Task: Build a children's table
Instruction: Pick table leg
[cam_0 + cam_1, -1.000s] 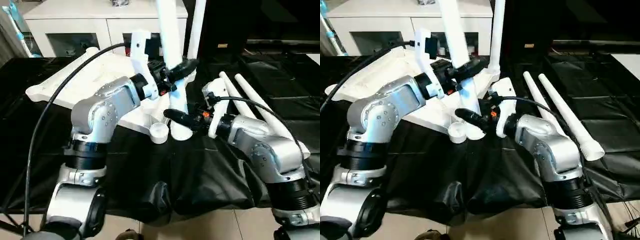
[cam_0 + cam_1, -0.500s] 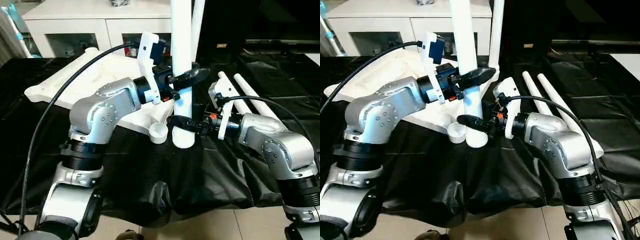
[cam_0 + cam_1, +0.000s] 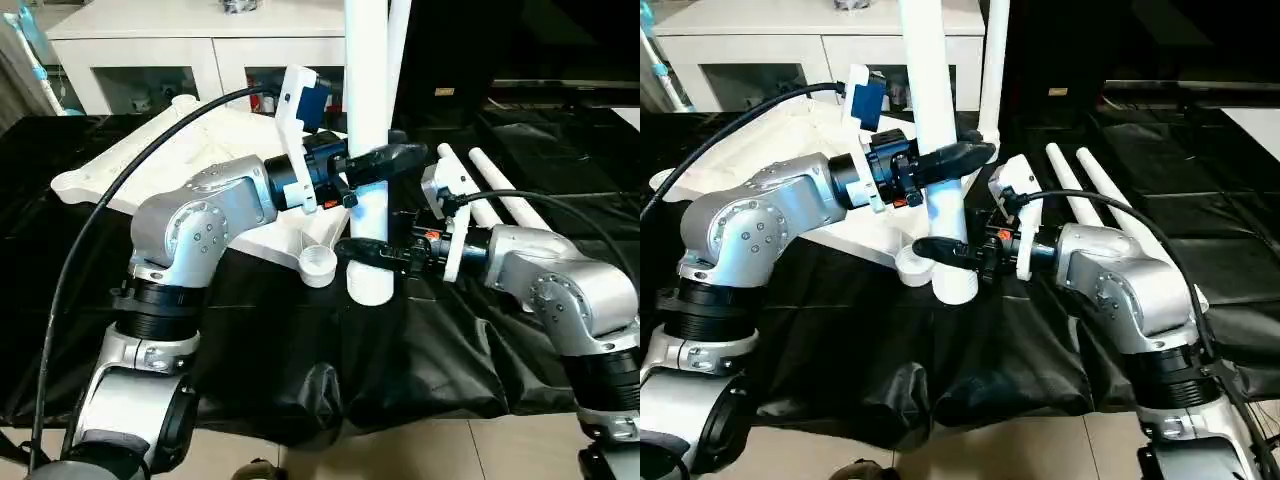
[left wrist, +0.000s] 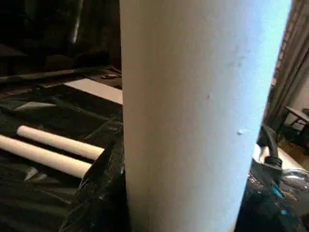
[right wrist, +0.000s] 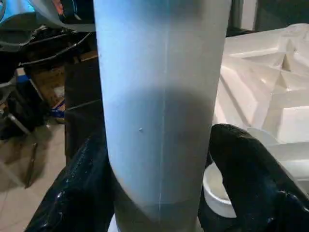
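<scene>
Black-draped bench (image 3: 520,210): carries the table parts, both arms reaching over its near edge.
Cabinet (image 3: 200,45): white, glass doors, standing behind the bench.
Top (image 3: 190,150): white plastic, lying on the bench's left half with its ribbed underside up; a round corner socket (image 3: 319,263) faces up at its near corner.
Fitted leg (image 3: 397,40): white tube standing upright at the top's far right corner.
Held leg (image 3: 367,120): white tapered tube, upright, its wide lower end just right of the near socket, close above the bench.
Spare legs (image 3: 500,195): two white tubes lying side by side on the bench, to the right of the top.
Left claw (image 3: 385,160): closed on the held leg, about midway up the part that shows, black fingers wrapped round it from the left.
Right claw (image 3: 368,252): fingers set on either side of the held leg near its lower end; the right wrist view shows both black fingers (image 5: 251,179) against the tube.
</scene>
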Tool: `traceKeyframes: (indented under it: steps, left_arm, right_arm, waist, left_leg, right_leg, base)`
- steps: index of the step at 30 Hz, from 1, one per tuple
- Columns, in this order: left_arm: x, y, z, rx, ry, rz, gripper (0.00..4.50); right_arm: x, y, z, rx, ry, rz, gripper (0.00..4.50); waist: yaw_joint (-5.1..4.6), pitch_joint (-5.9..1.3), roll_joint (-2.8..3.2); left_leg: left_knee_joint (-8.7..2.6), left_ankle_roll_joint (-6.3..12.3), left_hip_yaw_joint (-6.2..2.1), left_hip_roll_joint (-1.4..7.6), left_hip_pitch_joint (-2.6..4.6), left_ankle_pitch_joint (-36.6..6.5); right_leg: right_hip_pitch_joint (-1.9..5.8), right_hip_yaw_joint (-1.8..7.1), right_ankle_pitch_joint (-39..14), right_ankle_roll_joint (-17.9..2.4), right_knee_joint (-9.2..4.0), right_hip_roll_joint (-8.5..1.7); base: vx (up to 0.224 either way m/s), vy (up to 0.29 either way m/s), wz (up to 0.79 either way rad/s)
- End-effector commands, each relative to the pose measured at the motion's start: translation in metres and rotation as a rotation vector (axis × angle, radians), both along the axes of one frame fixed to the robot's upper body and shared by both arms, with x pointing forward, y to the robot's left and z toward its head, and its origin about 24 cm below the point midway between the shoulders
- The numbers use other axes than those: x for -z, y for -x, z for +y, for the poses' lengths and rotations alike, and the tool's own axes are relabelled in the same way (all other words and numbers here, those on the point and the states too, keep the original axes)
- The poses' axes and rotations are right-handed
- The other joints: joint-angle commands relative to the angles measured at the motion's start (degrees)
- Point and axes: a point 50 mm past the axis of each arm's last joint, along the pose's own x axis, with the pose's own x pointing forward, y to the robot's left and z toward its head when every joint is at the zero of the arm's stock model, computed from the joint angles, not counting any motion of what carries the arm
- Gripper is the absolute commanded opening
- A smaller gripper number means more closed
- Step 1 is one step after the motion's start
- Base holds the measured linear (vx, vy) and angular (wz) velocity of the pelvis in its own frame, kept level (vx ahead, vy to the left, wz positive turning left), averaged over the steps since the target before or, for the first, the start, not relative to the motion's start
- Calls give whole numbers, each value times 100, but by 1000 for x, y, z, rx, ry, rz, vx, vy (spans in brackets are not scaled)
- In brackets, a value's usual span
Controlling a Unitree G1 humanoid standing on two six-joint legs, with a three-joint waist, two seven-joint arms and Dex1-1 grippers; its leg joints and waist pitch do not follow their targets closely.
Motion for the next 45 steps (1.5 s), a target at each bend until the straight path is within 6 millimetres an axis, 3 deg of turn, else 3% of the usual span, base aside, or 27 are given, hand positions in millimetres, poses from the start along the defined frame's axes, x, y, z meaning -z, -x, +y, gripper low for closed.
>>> traceKeyframes:
  steps: [1,11,26,45]
  left_arm:
    - [-1,4,1,28,-20,-21,185]
    - [-1,3,3,19,-31,-35,185]
    - [-5,5,1,48,-1,-38,184]
    - [-5,4,2,44,-11,-56,184]
  right_arm:
    - [-4,0,-4,2,23,-10,312]
    - [-4,2,-5,-24,39,-4,380]
    - [-5,3,-1,-47,-9,29,380]
    - [-4,4,-1,-57,-18,43,210]
  waist:
    - [3,-465,-123]
    - [9,-471,-130]
    - [10,-474,-124]
    - [14,-478,-105]
  left_leg:
    - [-352,218,-194,358,152,-904]
    - [-342,225,-193,355,149,-840]
    - [-338,228,-194,350,147,-848]
    - [-338,196,-198,355,151,-871]
  right_leg:
    - [279,269,-1537,-994,-421,-429]
    - [280,271,-1564,-978,-413,-432]
    - [281,267,-1574,-986,-415,-429]
    - [282,267,-1505,-1010,-408,-428]
  base:
    - [0,0,0]
    - [0,0,0]
    - [0,0,0]
    - [0,0,0]
